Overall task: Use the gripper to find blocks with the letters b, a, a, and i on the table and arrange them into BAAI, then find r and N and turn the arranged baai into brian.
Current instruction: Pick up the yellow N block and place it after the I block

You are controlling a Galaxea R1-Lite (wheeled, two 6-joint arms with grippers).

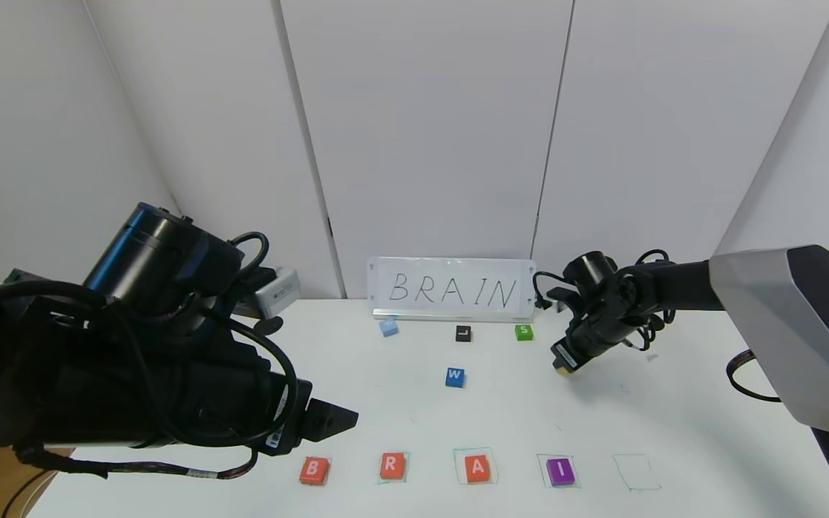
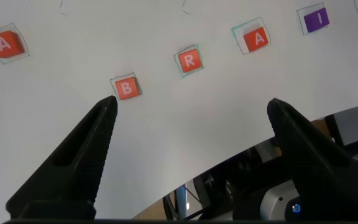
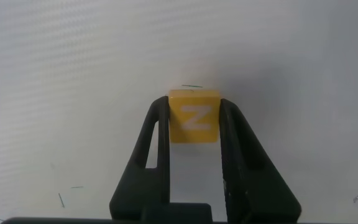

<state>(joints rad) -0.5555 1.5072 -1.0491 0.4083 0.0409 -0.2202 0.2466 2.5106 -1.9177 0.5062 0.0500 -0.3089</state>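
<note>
The right end effector (image 3: 193, 134) pinches the yellow N (image 3: 193, 116) between its two fingers, one on each side of the block. In the head view it hangs over the far right part of the table (image 1: 673, 417), near the green S (image 1: 524, 332), with the N (image 1: 563, 372) showing at its tip; whether the block touches the table cannot be told.

The left end effector (image 2: 191, 121) hovers with its fingers spread wide, holding nothing, above the near left edge beside the B (image 1: 314, 470).

Along the near edge lie B, R (image 1: 392, 465), A (image 1: 477, 468) and I (image 1: 560, 471) in a row, then an empty drawn square (image 1: 636, 473). The left wrist view shows a second A (image 2: 5, 45) apart from the row, on the B's side.

Farther back lie a blue W (image 1: 455, 377), a black L (image 1: 463, 333), a light blue block (image 1: 388, 327) and a sign (image 1: 452, 289) reading BRAIN.
</note>
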